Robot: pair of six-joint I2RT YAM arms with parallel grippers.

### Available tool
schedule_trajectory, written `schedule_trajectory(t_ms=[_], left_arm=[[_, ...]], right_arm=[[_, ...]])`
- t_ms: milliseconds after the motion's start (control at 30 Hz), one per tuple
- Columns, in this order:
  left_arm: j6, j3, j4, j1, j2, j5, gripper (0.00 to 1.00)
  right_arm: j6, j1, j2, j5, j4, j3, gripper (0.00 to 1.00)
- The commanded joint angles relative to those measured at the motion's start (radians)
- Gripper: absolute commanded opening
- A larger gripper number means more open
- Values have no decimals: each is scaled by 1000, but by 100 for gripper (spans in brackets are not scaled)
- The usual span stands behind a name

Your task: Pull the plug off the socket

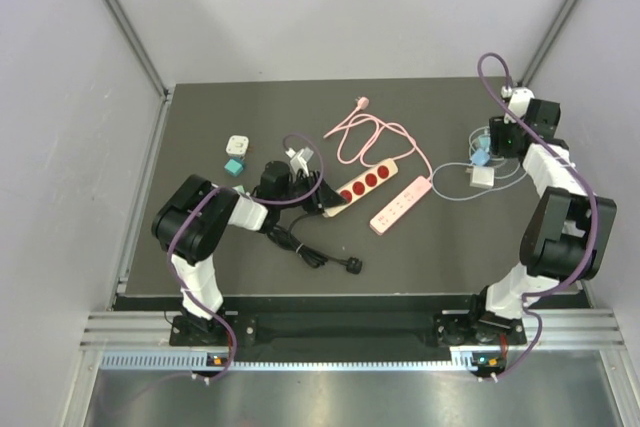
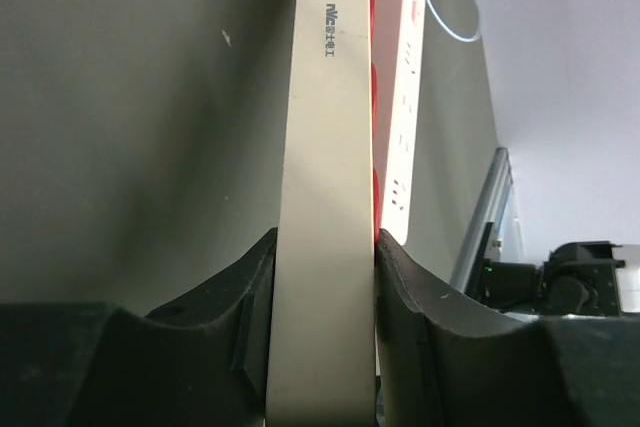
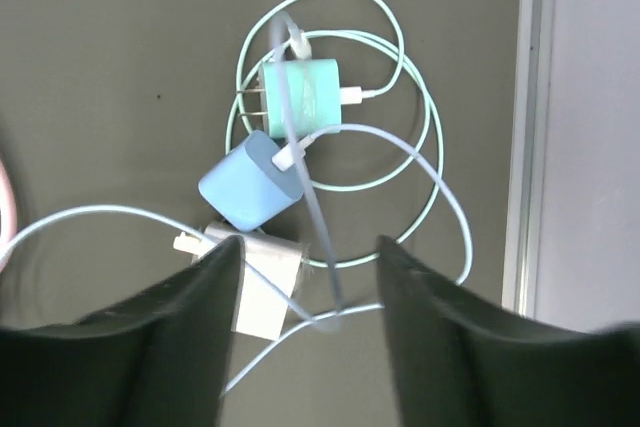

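1. Left gripper [image 2: 325, 247] is clamped on the left end of the red-socket power strip [image 2: 322, 147]. The pink power strip [image 2: 400, 97] lies just right of it.
2. Black plug [image 1: 352, 265] looks loose on the mat nearer the arms, apart from the strip, though it's tiny in the overhead shot.
3. Right gripper [image 3: 310, 277] has its fingers spread over a blue charger [image 3: 245, 187], close to the right table edge [image 3: 525, 147].

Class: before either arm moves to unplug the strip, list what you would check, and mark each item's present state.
1. Left gripper clamped on the cream power strip: ok.
2. Right gripper open and empty: ok.
3. Right gripper at the strip: not ok; it hovers over the blue charger.
4. Where the plug sits in the strip: cannot tell.
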Motion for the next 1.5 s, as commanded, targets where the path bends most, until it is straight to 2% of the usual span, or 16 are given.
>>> schedule_trajectory(t_ms=[0,33,100,133,267,333,467,700,1067,1167,1300,1467], left_arm=[[88,16,-246,-2,1,-91,28],[100,16,-258,-2,2,-95,28],[115,16,-292,-2,7,-103,30],[120,16,-301,-2,10,-106,31],[144,18,-347,-2,18,-111,34],[158,21,-370,-2,19,-106,36],[178,37,-419,-2,41,-89,39],[214,41,-487,-3,45,-100,53],[241,62,-571,-3,1,-167,63],[276,79,-619,-3,-53,-227,68],[332,110,-738,-3,-125,-374,72],[397,145,-801,-3,-177,-465,72]], right_arm=[[25,-7,-44,1,40,9,56],[25,-7,-54,-2,45,4,65],[25,-8,-93,-8,54,-5,72],[23,-7,-108,-11,60,-16,79],[2,-8,-192,-83,62,-50,93],[3,-10,-254,-146,68,-83,96],[31,-8,-373,-265,79,-143,100],[60,-8,-488,-436,25,-189,100],[80,-8,-559,-485,23,-258,100],[77,-7,-561,-490,22,-264,100],[74,-8,-564,-503,28,-270,100],[74,-8,-567,-509,31,-274,100]])
